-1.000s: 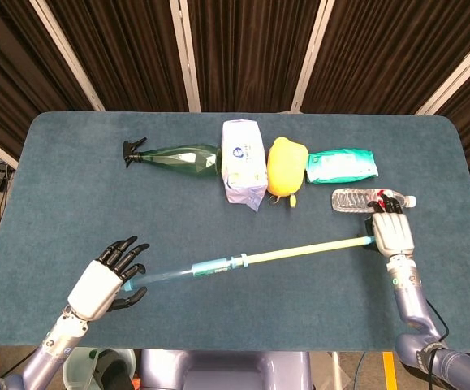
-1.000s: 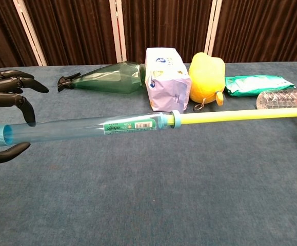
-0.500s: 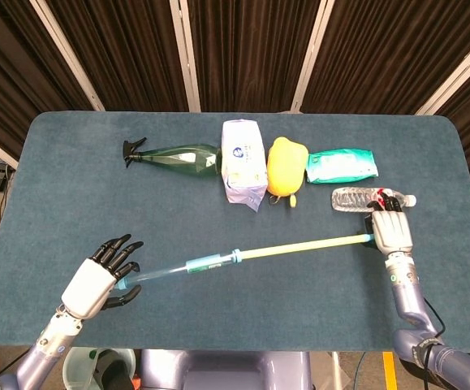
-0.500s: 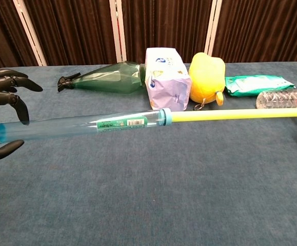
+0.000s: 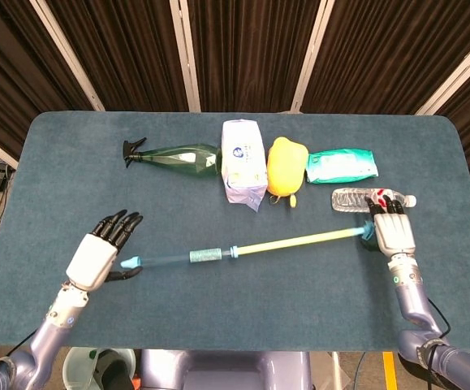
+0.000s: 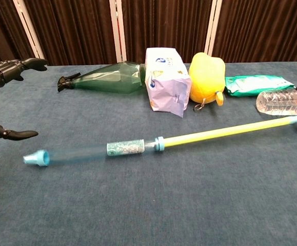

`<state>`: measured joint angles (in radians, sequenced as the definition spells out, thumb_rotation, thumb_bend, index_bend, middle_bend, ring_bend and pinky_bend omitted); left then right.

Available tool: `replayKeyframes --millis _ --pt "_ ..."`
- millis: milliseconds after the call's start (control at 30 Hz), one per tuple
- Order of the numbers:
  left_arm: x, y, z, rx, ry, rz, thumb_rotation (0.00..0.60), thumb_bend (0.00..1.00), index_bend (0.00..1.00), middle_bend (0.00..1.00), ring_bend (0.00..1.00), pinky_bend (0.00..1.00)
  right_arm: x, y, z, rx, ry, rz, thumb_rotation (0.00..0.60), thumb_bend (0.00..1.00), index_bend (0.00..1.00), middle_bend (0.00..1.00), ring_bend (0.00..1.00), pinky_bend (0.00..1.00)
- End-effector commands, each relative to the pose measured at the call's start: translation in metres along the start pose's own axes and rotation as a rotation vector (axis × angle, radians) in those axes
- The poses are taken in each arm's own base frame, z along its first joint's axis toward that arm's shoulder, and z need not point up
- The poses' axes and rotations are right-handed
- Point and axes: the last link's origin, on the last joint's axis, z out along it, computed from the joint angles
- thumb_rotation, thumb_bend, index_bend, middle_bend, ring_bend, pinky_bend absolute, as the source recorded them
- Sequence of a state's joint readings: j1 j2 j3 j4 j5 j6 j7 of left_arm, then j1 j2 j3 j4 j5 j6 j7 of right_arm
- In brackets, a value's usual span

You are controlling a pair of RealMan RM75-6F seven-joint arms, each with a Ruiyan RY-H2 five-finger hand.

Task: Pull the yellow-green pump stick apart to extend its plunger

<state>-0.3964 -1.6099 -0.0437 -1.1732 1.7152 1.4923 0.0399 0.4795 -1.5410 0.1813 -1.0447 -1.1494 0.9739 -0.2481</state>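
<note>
Light falls evenly from above; my tabletop [image 5: 72, 162] is bright and softly lit, with only faint shadows close under things. The dark curtains [image 5: 243, 49] behind swallow the light. Both views are sharp, except the clear barrel of the pump stick [image 6: 81, 154], smeared by motion blur. My head view bends slightly at its edges.

Extended pump stick [image 6: 158, 144] lying on table [image 6: 189, 205], left hand [image 6: 4, 72] spread apart beside it
</note>
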Motion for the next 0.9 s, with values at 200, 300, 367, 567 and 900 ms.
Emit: replayKeyframes --millis 200,300,367,567,900 --pt "0.021 -0.03 -0.008 0.114 -0.038 -0.038 0.6 0.05 0.05 0.03 0.05 0.2 0.024 -0.003 -0.031 -0.011 -0.004 -0.046 0.6 0.03 0.0 0.0 0.0 0.05" --pt "0.038 -0.041 -0.019 0.157 -0.053 -0.021 0.6 0.05 0.05 0.01 0.05 0.2 0.036 0.004 -0.051 -0.046 0.046 -0.044 0.6 0.03 0.0 0.0 0.0 0.01" --pt "0.049 -0.048 -0.031 0.193 -0.075 -0.011 0.6 0.05 0.04 0.01 0.05 0.19 0.042 0.009 -0.068 -0.064 0.071 -0.008 0.6 0.03 0.0 0.0 0.0 0.0" --pt "0.073 -0.065 -0.076 0.334 -0.176 -0.011 0.6 0.05 0.0 0.0 0.05 0.15 0.05 0.03 -0.125 -0.085 0.114 0.054 0.6 0.03 0.0 0.0 0.0 0.0" --pt "0.091 -0.06 -0.098 0.448 -0.13 0.065 0.6 0.05 0.0 0.0 0.05 0.14 0.051 0.052 -0.181 -0.134 0.139 0.05 0.6 0.15 0.0 0.0 0.0 0.0"
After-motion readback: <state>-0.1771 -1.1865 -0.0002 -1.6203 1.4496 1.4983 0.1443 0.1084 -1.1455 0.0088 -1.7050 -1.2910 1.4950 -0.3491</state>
